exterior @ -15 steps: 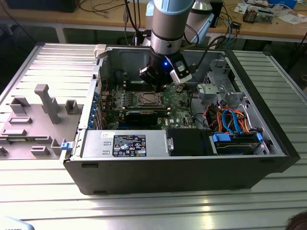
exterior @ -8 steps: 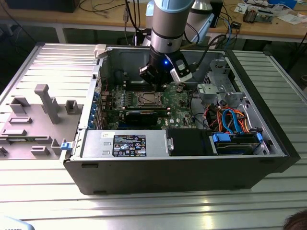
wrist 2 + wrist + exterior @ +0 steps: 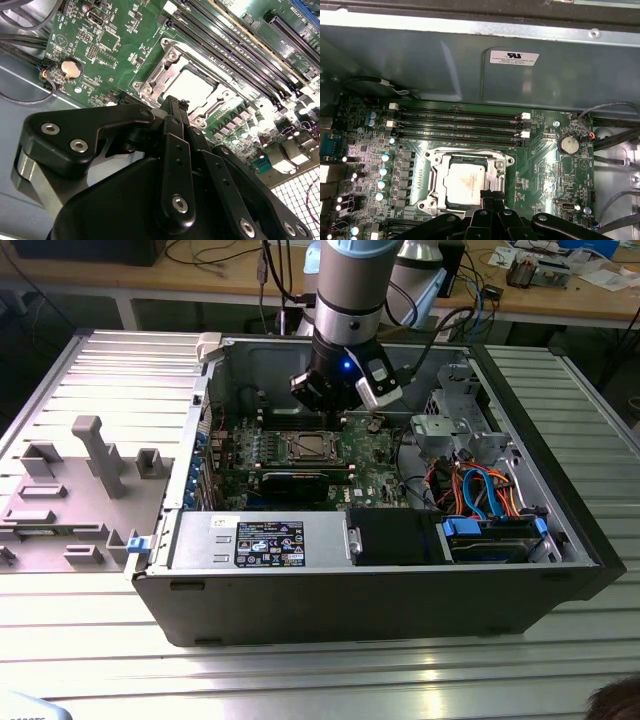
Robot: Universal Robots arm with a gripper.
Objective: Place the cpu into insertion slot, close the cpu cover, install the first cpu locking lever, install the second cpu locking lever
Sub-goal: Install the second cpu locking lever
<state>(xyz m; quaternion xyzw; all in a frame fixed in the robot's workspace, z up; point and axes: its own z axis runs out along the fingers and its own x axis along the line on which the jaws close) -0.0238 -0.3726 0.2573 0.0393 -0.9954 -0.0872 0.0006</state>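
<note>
The cpu (image 3: 465,182) lies in the insertion slot (image 3: 426,204) at mid circuit board (image 3: 540,165), the cpu cover (image 3: 492,172) seemingly down over it, while the gripper (image 3: 490,196), jaws pressed together on nothing visible, hovers at the slot's edge; I cannot tell whether the locking levers are latched.

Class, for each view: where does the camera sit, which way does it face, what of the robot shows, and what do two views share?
Exterior view: apart from the robot, above the case, looking down into it; the arm shows.
First wrist view: on the wrist, facing the board and case wall; the gripper shows, tips near the cpu.
Second wrist view: on the wrist, looking along the gripper to the board; its black links show.
Shared: both wrist views show the cpu, its cover and the coin cell.
</note>
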